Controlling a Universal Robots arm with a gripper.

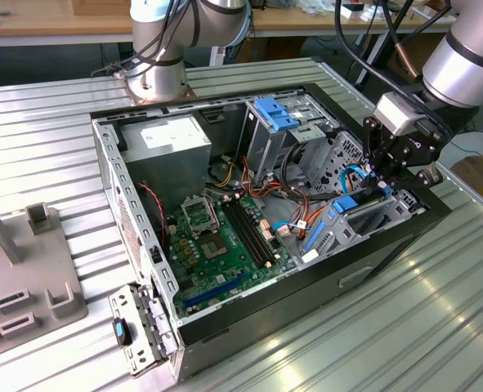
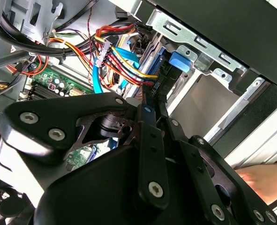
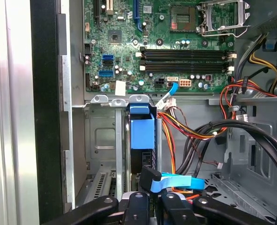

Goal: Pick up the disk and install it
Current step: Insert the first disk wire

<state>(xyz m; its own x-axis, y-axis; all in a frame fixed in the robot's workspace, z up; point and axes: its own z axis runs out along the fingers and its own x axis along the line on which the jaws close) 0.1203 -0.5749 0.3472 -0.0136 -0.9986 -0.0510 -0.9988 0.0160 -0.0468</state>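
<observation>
The disk (image 3: 142, 129) stands on edge in the drive bay at the case's corner, and its blue plastic rail faces the camera in the first wrist view. In the exterior view that blue rail (image 1: 345, 204) sits low in the bay, at the exterior view's right. My gripper (image 1: 386, 178) hangs directly above it with its black fingers (image 2: 150, 122) nearly closed. Their tips are down at the disk's upper edge, among the red, yellow and blue cables. Something thin lies between the fingers.
The open computer case (image 1: 225, 322) holds a green motherboard (image 1: 216, 245), a grey power-supply box (image 1: 172, 140) and a drive cage with a blue latch (image 1: 275, 113). Cable bundles (image 3: 208, 126) crowd the bay. A person's hand (image 2: 265, 180) rests outside the case wall.
</observation>
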